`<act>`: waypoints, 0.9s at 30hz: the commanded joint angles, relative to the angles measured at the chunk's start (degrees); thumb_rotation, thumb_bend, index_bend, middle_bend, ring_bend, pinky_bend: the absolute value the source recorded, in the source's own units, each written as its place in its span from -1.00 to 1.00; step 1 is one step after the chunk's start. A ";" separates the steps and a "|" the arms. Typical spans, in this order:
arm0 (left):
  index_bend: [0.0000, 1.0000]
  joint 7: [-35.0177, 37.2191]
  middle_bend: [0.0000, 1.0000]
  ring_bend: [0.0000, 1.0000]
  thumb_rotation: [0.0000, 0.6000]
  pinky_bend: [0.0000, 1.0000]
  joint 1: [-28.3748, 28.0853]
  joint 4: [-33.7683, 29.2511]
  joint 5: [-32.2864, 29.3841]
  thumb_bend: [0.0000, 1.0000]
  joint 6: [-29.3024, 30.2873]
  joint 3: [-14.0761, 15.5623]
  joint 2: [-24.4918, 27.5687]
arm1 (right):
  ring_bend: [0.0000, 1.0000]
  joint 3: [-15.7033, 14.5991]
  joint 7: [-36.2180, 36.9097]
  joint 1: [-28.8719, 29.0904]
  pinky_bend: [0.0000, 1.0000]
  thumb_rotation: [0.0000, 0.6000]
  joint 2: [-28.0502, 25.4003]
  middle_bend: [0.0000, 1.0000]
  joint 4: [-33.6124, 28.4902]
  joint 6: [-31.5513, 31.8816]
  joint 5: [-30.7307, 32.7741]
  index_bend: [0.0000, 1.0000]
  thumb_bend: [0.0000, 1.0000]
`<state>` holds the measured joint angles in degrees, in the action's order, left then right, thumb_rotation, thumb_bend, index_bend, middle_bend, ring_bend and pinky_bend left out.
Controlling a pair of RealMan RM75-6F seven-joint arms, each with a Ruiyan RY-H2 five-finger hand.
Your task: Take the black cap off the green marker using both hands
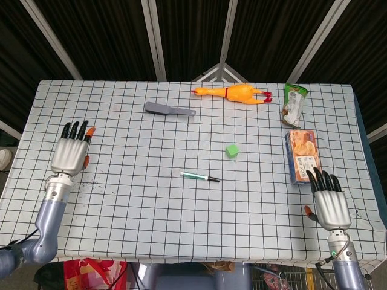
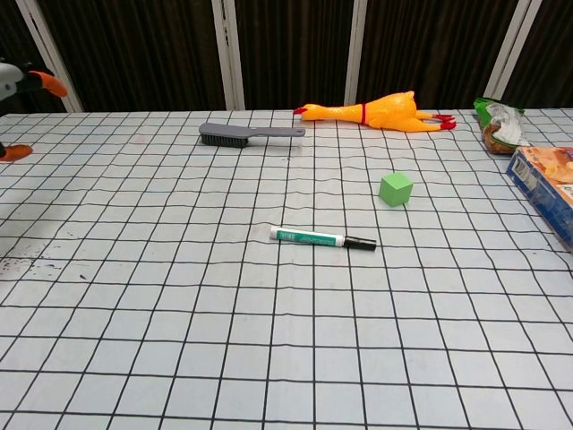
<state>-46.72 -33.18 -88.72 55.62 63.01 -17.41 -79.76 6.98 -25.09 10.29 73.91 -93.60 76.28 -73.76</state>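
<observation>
The green marker [image 1: 197, 176] [image 2: 311, 237] lies flat near the middle of the checked table, its black cap [image 1: 213, 179] [image 2: 361, 243] pointing right. My left hand [image 1: 70, 153] hovers over the table's left side, fingers spread, holding nothing; only its orange fingertips [image 2: 45, 82] show at the chest view's left edge. My right hand [image 1: 328, 199] is at the front right, fingers apart and empty, just below the snack box. Both hands are far from the marker.
A green cube [image 1: 233, 151] [image 2: 396, 189] sits right of and behind the marker. A grey brush [image 1: 168, 109] [image 2: 246, 133] lies farther back and left; a rubber chicken [image 1: 236, 93] [image 2: 380, 110], a green snack bag [image 1: 294, 103] [image 2: 498, 123] and an orange snack box [image 1: 302, 156] [image 2: 548, 190] lie farther back and right.
</observation>
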 commanded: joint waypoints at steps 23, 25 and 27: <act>-0.38 -11.33 -0.99 -1.00 1.00 -1.00 -23.17 5.98 -15.97 -0.03 -3.80 -4.92 -18.30 | -0.92 0.76 -5.06 2.21 -0.82 1.00 1.69 -0.93 -0.94 -0.85 5.69 -0.93 -0.46; -0.37 -13.77 -0.98 -1.00 1.00 -1.00 -24.27 4.28 -18.64 -0.03 -2.71 -4.88 -18.50 | -0.92 0.64 -4.56 2.31 -0.82 1.00 1.94 -0.93 -0.36 -1.10 5.72 -0.93 -0.46; -0.37 -14.42 -0.98 -1.00 1.00 -1.00 -25.24 2.68 -21.19 -0.03 -2.15 -5.14 -19.11 | -0.92 0.49 -3.85 2.38 -0.82 1.00 2.26 -0.93 0.38 -1.37 5.74 -0.93 -0.46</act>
<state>-59.88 -56.83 -83.92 37.03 59.58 -22.35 -98.25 7.56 -29.24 12.61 75.98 -93.52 75.08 -68.03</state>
